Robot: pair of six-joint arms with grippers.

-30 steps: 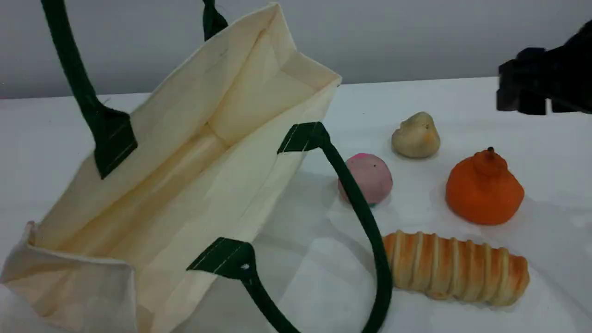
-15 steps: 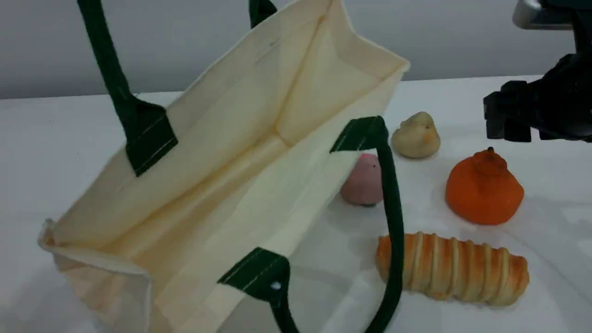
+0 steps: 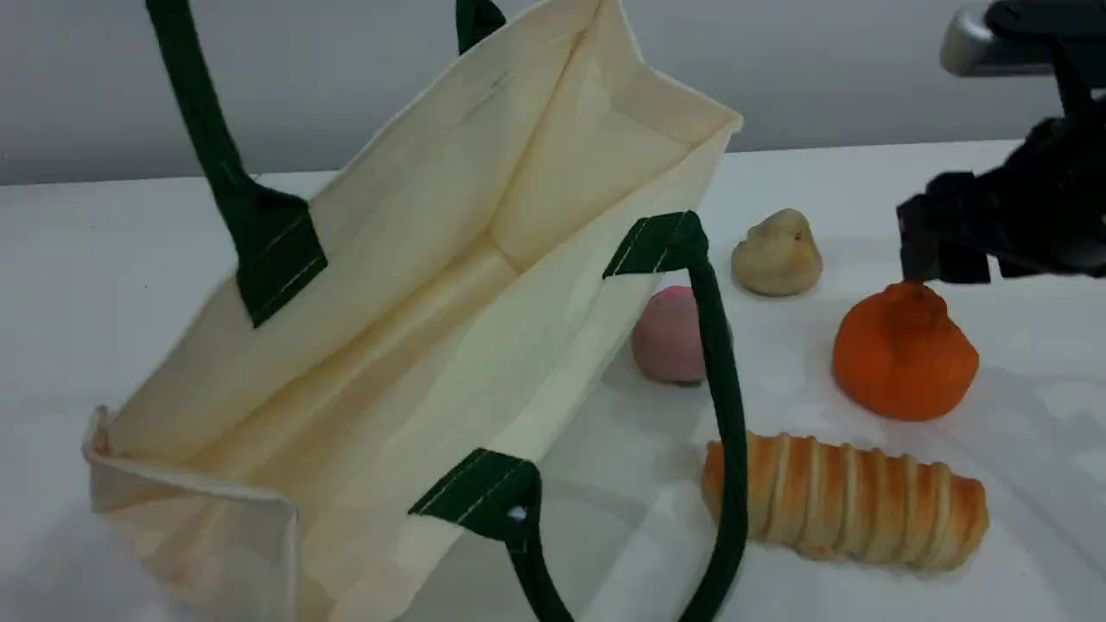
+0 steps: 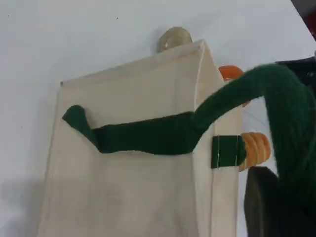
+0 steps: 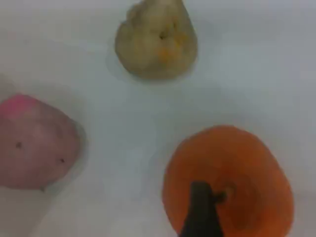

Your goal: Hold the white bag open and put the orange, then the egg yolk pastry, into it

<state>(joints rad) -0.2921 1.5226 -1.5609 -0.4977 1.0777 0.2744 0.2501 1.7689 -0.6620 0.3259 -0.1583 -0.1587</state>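
Orange sits just under the right gripper, its empty fingers spread, apparently untouched.

My scene camera is fixed and looks down across the table at a slant, wide enough to take in most of the white bag. My left wrist camera looks steeply down the bag's outer wall from close by. My right wrist camera hangs very near, almost straight above the orange. All three views share the orange and the egg yolk pastry.
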